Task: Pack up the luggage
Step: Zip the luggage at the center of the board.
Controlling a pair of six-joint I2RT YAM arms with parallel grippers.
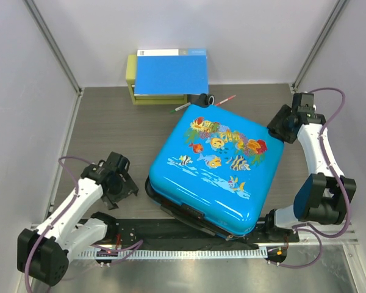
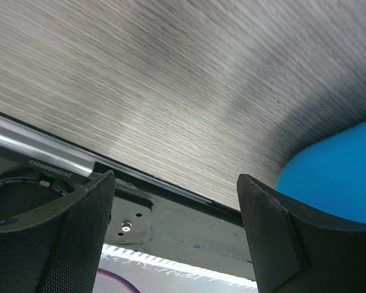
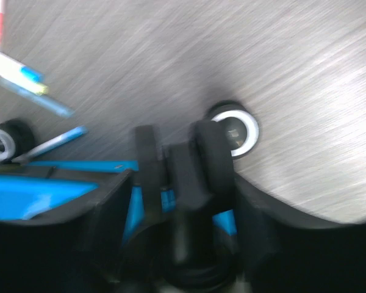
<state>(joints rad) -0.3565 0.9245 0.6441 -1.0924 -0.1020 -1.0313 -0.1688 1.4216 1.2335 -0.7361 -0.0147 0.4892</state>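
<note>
Surveying counter (image 1: 110, 134): found luggage (image 1: 216, 168) closed, print up, between both arms. Judged shell stiff, glossy, slippery, likely heavy; best taken at rim or wheels. Found left tool (image 2: 177, 201) open, empty, beside its near-left corner. Found right tool (image 3: 183, 204) agape astride a wheel (image 3: 232, 131), unclamped.

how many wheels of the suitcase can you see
2: one wheel beside the right gripper at the luggage's far right corner, the other wheel at its far left corner. More may be hidden under the shell.
</note>
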